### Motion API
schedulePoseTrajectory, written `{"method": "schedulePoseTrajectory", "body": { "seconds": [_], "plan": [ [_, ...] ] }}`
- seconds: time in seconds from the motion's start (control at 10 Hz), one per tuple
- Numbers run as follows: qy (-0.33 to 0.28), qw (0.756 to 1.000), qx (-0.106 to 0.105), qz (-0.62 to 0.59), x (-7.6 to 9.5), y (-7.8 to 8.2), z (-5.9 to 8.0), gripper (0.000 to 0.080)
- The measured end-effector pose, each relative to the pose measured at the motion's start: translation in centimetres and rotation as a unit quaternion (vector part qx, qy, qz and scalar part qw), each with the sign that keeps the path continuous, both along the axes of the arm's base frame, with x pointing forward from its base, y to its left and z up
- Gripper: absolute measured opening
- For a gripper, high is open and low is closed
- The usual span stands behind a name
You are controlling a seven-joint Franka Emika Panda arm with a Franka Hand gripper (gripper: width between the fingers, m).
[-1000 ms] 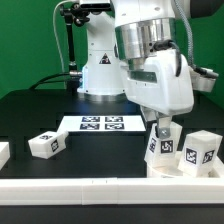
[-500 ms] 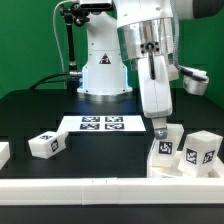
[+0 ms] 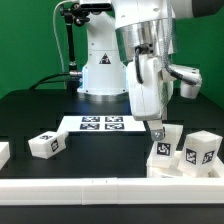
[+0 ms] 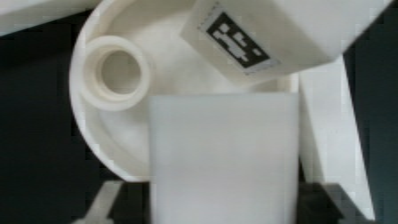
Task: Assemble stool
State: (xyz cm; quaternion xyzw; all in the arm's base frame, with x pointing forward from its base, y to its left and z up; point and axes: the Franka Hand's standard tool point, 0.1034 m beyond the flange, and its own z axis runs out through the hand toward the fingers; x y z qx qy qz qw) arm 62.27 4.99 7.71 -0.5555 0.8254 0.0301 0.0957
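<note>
Wrist view: the held leg (image 4: pixel 222 150), a plain white block, fills the gap between the dark fingers (image 4: pixel 111 196). The round seat (image 4: pixel 125 135) lies behind it.
Gripper (image 3: pixel 157 130): closed on the held leg, jaws against its two sides, arm pointing straight down.
Held leg, exterior view: tilted, its top leaning to the right, tag facing the camera, low at the seat (image 3: pixel 185 168) on the exterior view's right. I cannot tell whether its lower end touches the seat.
Socket (image 4: pixel 119 75): a raised round hole in the seat. It shows beside the held leg, not under it.
Second leg (image 3: pixel 200 150): stands just beside the held leg, on the side toward the exterior view's right.
Loose leg (image 3: pixel 45 144): lies well apart on the black table (image 3: pixel 30 115), toward the exterior view's left, in front of the marker board (image 3: pixel 100 124).
Rail (image 3: pixel 100 186): long and white, along the near edge.
Risk, misalignment: a push down with the leg's end off the socket would likely catch the rim and jam or tip the leg.
Risk, seat shift: nothing visibly pins the seat, so a sideways shove could slide it.
Risk, neighbour: the second leg is close enough that a finger or the held leg could knock it.
Risk, grip: smooth plastic in a side pinch could twist in the jaws under load.
</note>
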Motion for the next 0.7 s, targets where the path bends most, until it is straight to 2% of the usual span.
{"method": "schedulePoseTrajectory", "body": {
  "seconds": [0.2,0.3,0.4,0.7],
  "plan": [
    [-0.001,1.0,0.001,-0.004,0.0,0.0,0.0,0.0338],
    [-0.001,1.0,0.001,-0.003,0.0,0.1,0.0,0.0504],
    [-0.002,1.0,0.001,0.0,0.0,0.1,0.0,0.0617],
    [-0.011,0.999,0.004,0.044,0.5,0.8,1.7,0.0648]
  ]
}}
